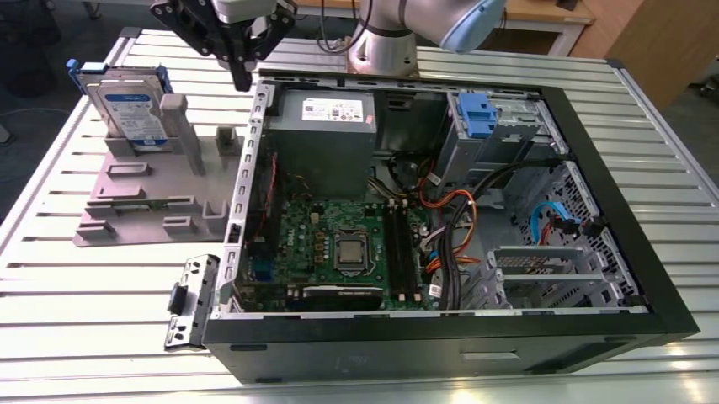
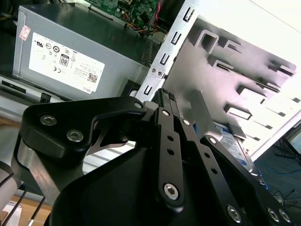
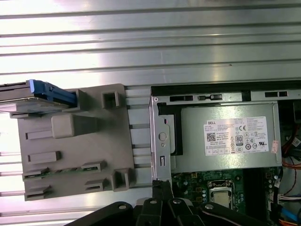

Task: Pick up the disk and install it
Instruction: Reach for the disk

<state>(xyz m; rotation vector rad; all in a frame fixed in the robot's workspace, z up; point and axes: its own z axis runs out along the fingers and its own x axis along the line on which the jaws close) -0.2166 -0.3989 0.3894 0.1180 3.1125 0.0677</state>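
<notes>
Disk placement is seen first: the flat rectangular silver metal disk (image 1: 126, 114), with a white-and-blue label and a blue plastic bracket round its edges, is stood upright on edge at the far end of the grey plastic stand (image 1: 151, 189) with upright posts. The stand is laid on the ribbed silver metal table (image 1: 101, 337), at the exterior view's left. In the first wrist view the disk (image 3: 19, 100) is seen edge-on at one end of the stand (image 3: 70, 155).

Just beside the stand, toward the exterior view's right, the black open-sided computer case (image 1: 629, 252) is laid flat on the table. A large grey metal power supply box (image 1: 320, 126) with a white sticker is mounted in its far left corner, and a green circuit board (image 1: 337, 244) is fixed nearer. A blue plastic bracket (image 1: 477, 114) is seated in the far right drive bay.

The black two-fingered gripper (image 1: 242, 82) is hung above the far left corner of the case, over the case wall between the stand and the power supply box, and is held well apart from the disk. The jaws are seen pressed together with nothing between them; this is also shown in both wrist views, where the gripper (image 3: 162, 186) (image 2: 165, 94) is lined up over the metal case wall beside the power supply box (image 3: 225, 136).
</notes>
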